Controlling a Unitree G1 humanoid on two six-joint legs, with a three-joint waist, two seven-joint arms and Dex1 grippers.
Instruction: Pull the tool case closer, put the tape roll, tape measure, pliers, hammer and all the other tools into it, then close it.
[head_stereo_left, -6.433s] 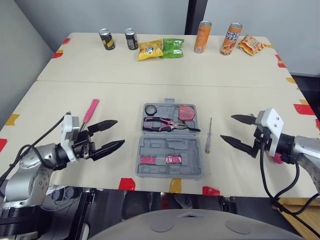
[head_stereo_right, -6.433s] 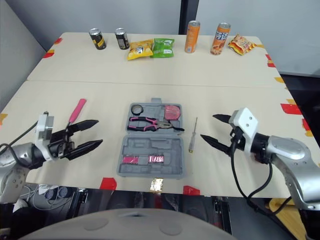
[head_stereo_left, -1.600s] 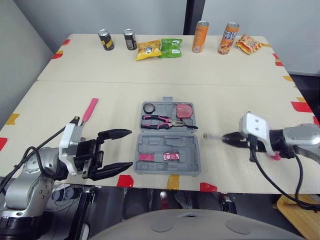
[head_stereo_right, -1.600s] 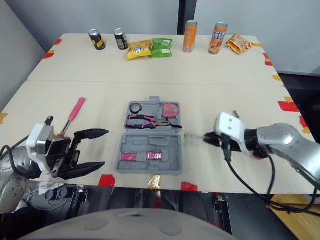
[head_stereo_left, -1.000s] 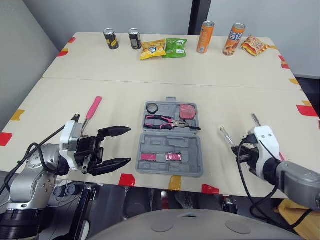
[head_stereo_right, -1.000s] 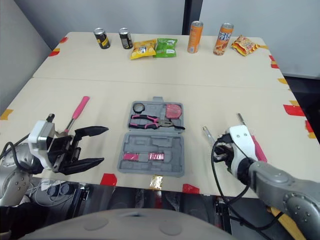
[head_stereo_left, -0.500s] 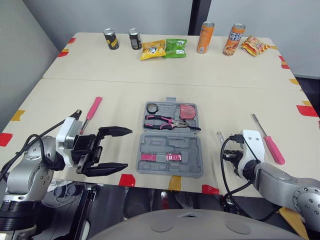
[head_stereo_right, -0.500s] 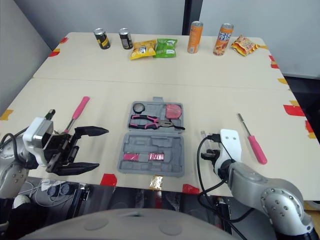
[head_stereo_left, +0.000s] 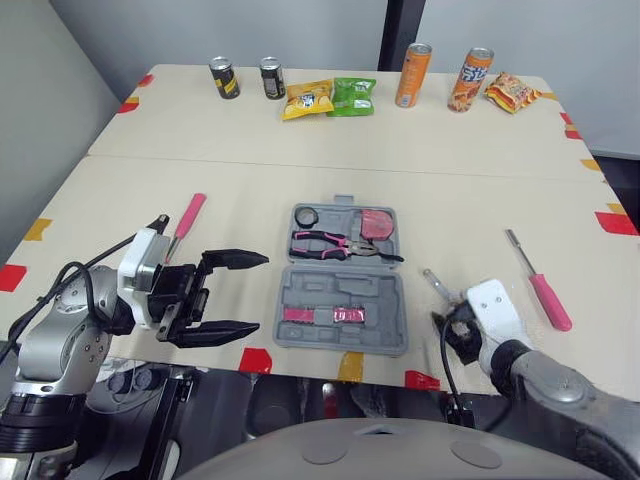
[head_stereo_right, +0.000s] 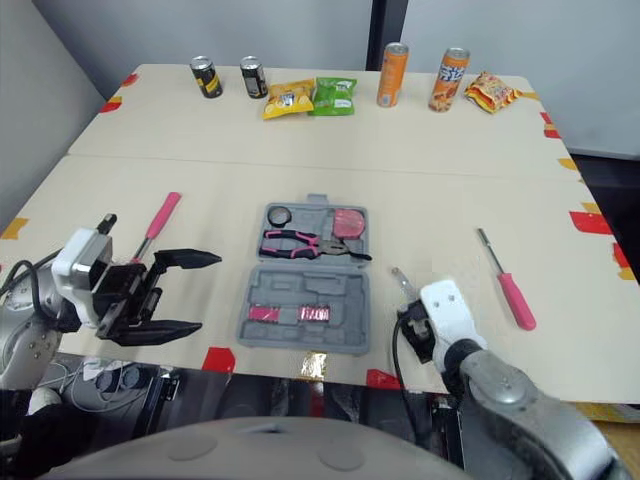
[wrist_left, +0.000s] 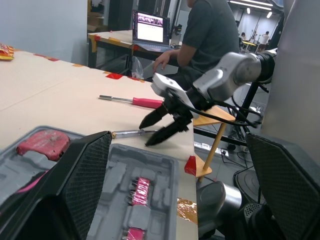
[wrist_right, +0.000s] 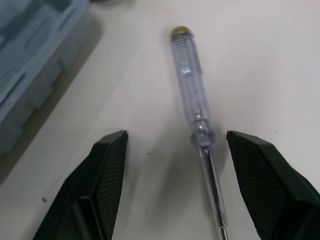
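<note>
Clear-plastic-handled slim screwdriver (wrist_right: 192, 90) is lying inside the wide-released right hand (wrist_right: 176, 137). Light, stiff, likely slippery, it is inviting a pinch on the thicker handle.

The table (head_stereo_left: 120, 200) is bare between my left gripper (head_stereo_left: 262, 292) and the case (head_stereo_left: 340, 300). A screwdriver (wrist_right: 189, 75) lies just right of it.

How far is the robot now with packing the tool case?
Done: tape roll, pliers and red tape measure lie in the open tool case. In hand: the open right gripper straddles the clear screwdriver, not yet gripping it. Remaining: that screwdriver, the pink screwdriver, the pink-handled tool left of the case, then closing it.
</note>
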